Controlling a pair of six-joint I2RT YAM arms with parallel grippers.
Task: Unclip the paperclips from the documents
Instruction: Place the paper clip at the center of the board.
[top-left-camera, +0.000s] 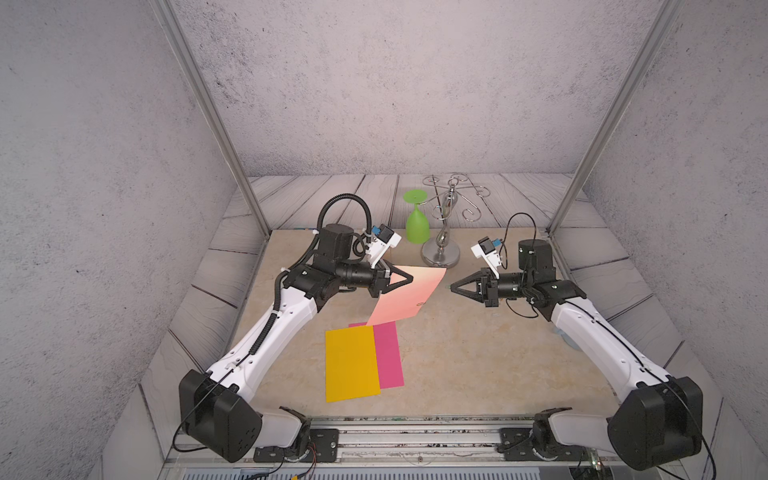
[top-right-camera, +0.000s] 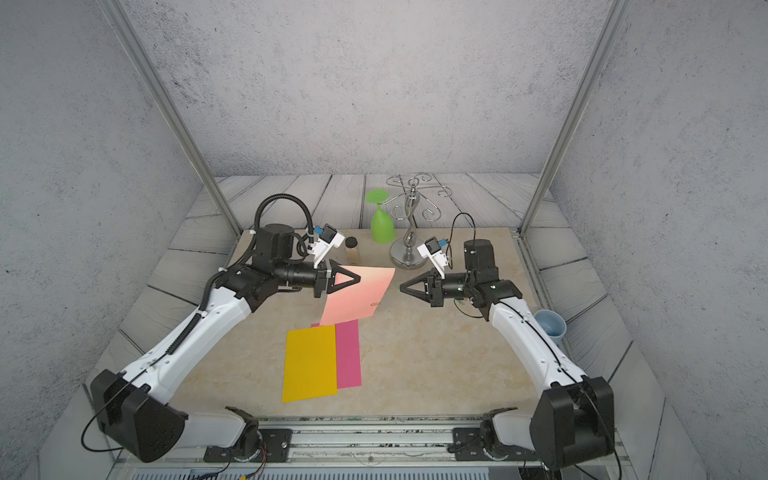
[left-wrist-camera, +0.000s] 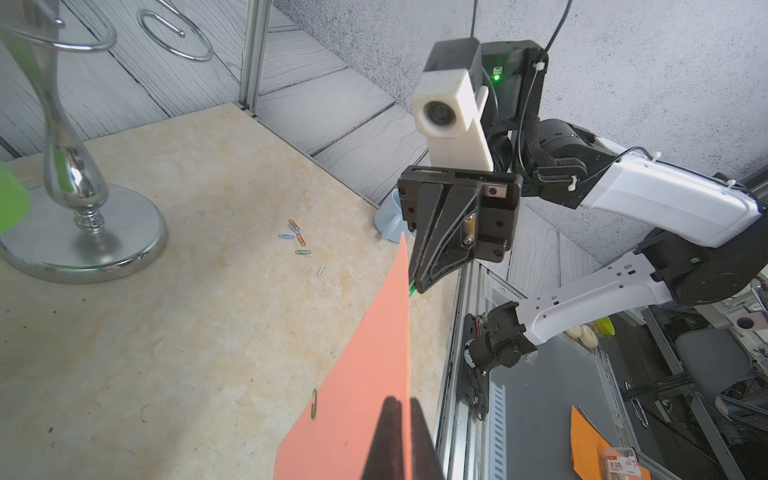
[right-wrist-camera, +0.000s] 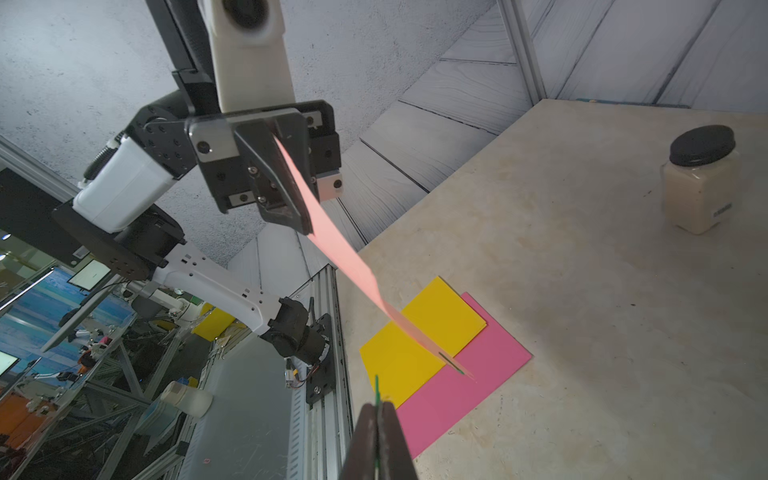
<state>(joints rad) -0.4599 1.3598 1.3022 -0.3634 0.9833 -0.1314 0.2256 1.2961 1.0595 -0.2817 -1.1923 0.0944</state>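
Closest to the lens in the right wrist view, the right end effector (right-wrist-camera: 377, 409) is pinched fully together on a thin green wire paperclip (right-wrist-camera: 377, 388). The clip pokes past its dark fingertips and looks clear of any paper. In both top views this end effector sits right of centre, just apart from the raised salmon pink paper sheet (top-left-camera: 409, 297).

At centre frame the left end effector (top-left-camera: 411, 277) is clamped on that sheet's upper corner and holds it slanted above the beige marbled bench (top-left-camera: 478, 365). A dark green paperclip (left-wrist-camera: 314, 403) is clipped on the sheet's lower right edge.

At lower centre the golden yellow sheet (top-left-camera: 351, 363) lies flat, overlapping the magenta sheet (top-left-camera: 388, 353). I see no clips on either. A cluster of loose coloured paperclips (left-wrist-camera: 297, 239) lies on the bench.

The step in hand appears to be setting down the freed clip. It should be carried to the loose cluster and lowered close to the bench before the fingers part, so the light wire neither bounces nor clings. Meanwhile the left grip should hold firm without tugging. The dark clip is best approached in line with its length and slid straight off, since twisting could crease or tear the paper.
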